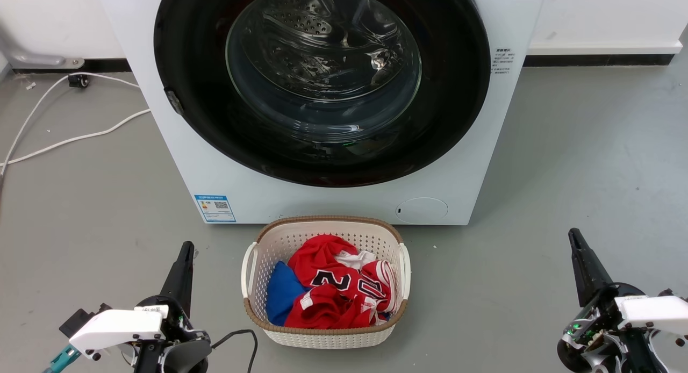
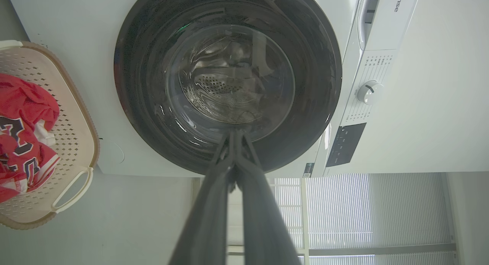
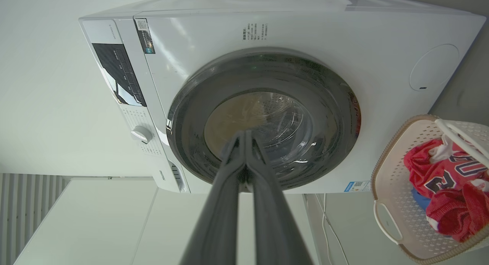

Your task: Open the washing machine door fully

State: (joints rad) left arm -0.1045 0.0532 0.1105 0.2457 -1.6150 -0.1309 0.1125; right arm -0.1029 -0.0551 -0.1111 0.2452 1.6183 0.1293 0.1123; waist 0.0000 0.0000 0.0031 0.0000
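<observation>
While hanging low at the near edge, left gripper (image 1: 186, 246): its fingers are pressing together on nothing and pointing toward the machine, well apart from it.
Right gripper (image 1: 574, 234): it is likewise staying clenched and empty, waiting low on the robot's right.
Laundry basket (image 1: 330, 221): it is standing just before the machine, between the two arms.
Red jersey (image 1: 333, 287): it is lying in the basket and showing a "2"; the next numeral is folding out of reading.
Washing machine door (image 1: 188, 126): it is sitting shut, spanning most of the white front directly beyond the basket.
Grey fitting (image 1: 173, 101): it is showing on the rim's left edge; whether it is a catch or a hinge I cannot tell.
Risk, grip: pressed-together fingers are probably going to slip off the glossy rim.
Risk, side: if an arm is pulling at the hinge edge, it is only straining the door.
Risk, swing: an opening door may be sweeping into a waiting arm or the basket's rim.
Risk, floor: the white cable (image 1: 70, 139) is trailing where the wheels could be snagging it.
Blue sticker (image 1: 215, 208): it is carrying a square code; the print is too small to read.
Side print (image 1: 503, 58): it is unreadable.
Brand lettering (image 2: 397, 1): it is reading "sense", cropped at the edge.
</observation>
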